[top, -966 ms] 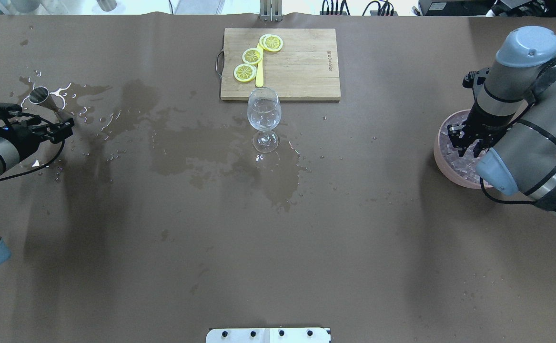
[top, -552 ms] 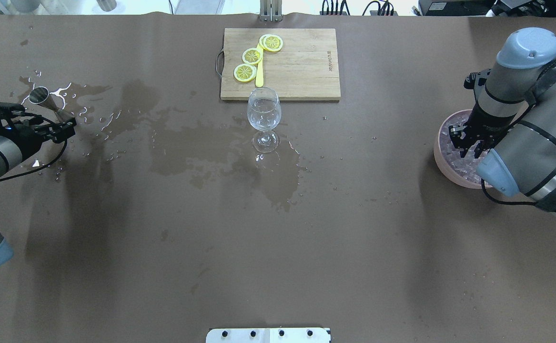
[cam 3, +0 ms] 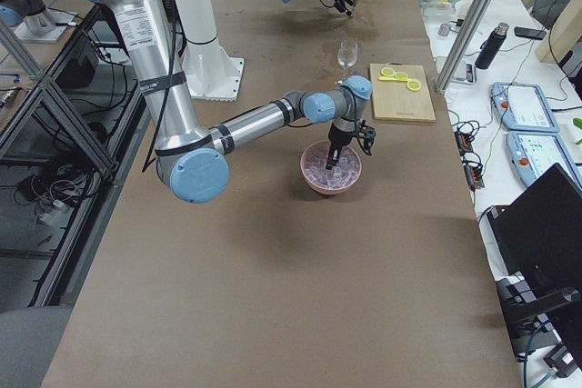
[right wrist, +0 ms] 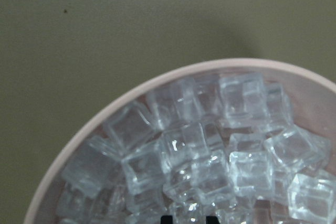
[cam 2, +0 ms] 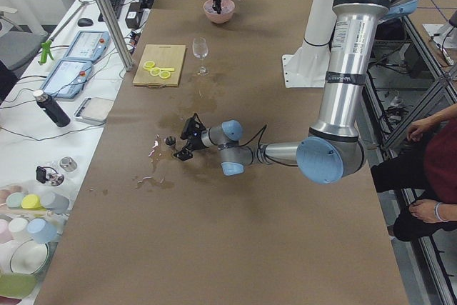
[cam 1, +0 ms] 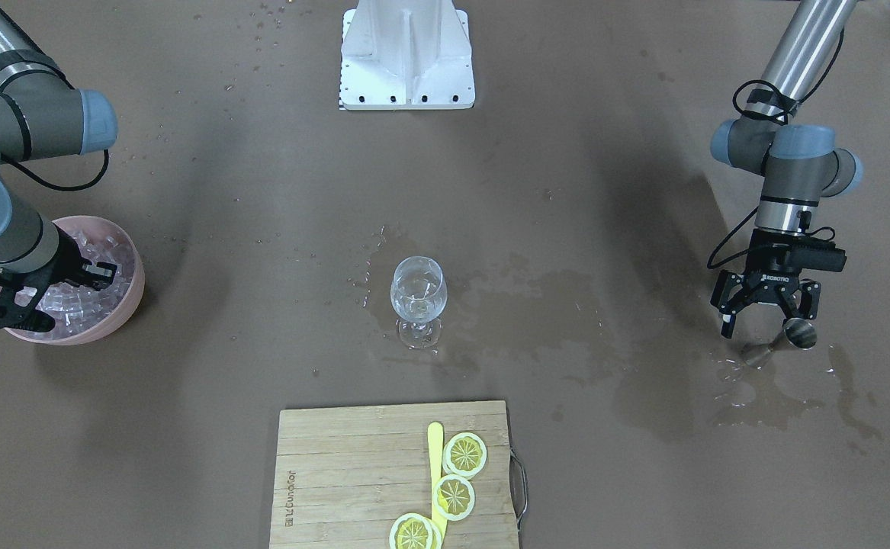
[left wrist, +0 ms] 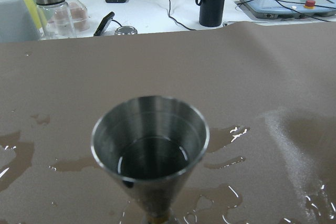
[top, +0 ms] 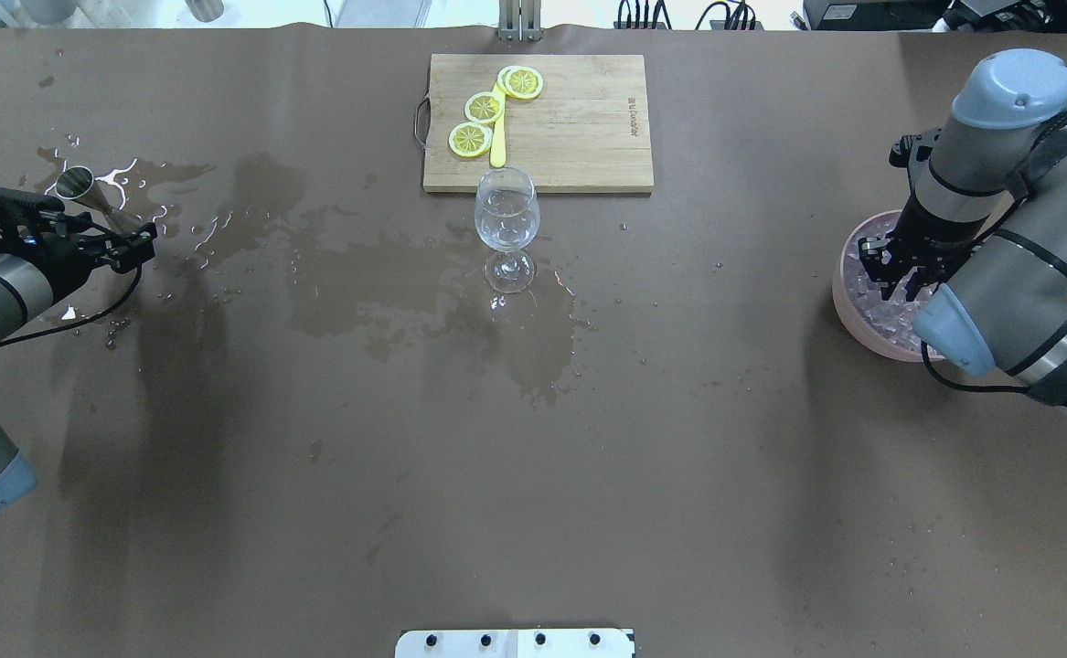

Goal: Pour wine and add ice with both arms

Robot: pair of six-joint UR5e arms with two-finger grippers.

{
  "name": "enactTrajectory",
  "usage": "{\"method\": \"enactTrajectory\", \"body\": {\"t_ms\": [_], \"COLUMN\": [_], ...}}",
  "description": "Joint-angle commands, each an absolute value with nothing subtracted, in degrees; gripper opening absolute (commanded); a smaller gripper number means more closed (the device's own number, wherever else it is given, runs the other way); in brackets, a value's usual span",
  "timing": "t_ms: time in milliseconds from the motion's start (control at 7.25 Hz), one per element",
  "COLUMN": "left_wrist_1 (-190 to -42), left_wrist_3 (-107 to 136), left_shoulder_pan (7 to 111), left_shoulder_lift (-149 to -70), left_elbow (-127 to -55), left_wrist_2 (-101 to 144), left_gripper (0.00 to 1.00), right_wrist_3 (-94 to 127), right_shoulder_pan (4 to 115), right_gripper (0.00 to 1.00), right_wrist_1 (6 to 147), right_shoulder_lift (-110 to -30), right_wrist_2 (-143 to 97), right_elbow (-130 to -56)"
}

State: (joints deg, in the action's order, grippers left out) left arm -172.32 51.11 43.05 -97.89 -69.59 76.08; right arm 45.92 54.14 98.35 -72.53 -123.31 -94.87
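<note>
At the table's left end, the left gripper (cam 1: 768, 326) sits low over the surface, jaws spread wide, holding nothing. A steel jigger (left wrist: 151, 145) stands upright just ahead of its fingertips, with clear liquid in the cup. At the right end, the right gripper (right wrist: 189, 220) points down among the ice (right wrist: 210, 150) in a pink bowl (cam 1: 123, 311). Its tips are close together with a small gap; can't tell whether a cube is pinched. In the centre, the wine glass (top: 506, 219) stands upright, well apart from both arms, with a little clear wine (cam 1: 417, 307) low in its bowl. Just beyond it, at the far edge, is a wooden cutting board (top: 579, 128) with four lemon slices (top: 484, 107) and a yellow knife (top: 497, 146). Wet patches (top: 387, 283) spread over the brown table (top: 533, 475) from jigger to glass.
</note>
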Motion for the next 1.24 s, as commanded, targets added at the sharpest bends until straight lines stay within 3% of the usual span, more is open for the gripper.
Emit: {"method": "enactTrajectory", "body": {"t_ms": [0,828,1103], "left_wrist_1": [-172.27,-172.35,-172.35], "left_wrist_3": [50.71,50.8,50.89], "left_shoulder_pan": [43.07,43.77,44.47], "left_shoulder_lift": [-98.0,-98.0,-98.0], "left_elbow": [-69.61,-68.99,-68.99], "left_wrist_2": [76.03,76.11,76.11], "left_gripper": [0.97,0.96,0.89], "right_wrist_3": [46.93,46.76,46.67], "right_shoulder_pan": [54.23,57.82,59.58], "right_gripper": [0.27,0.27,0.27], "right_wrist_1": [98.35,98.88,99.05], "right_shoulder_lift": [-72.42,-73.21,-73.21], "right_wrist_2": [-123.31,-123.49,-124.28], "right_elbow": [-95.88,-99.83,-102.47]}}
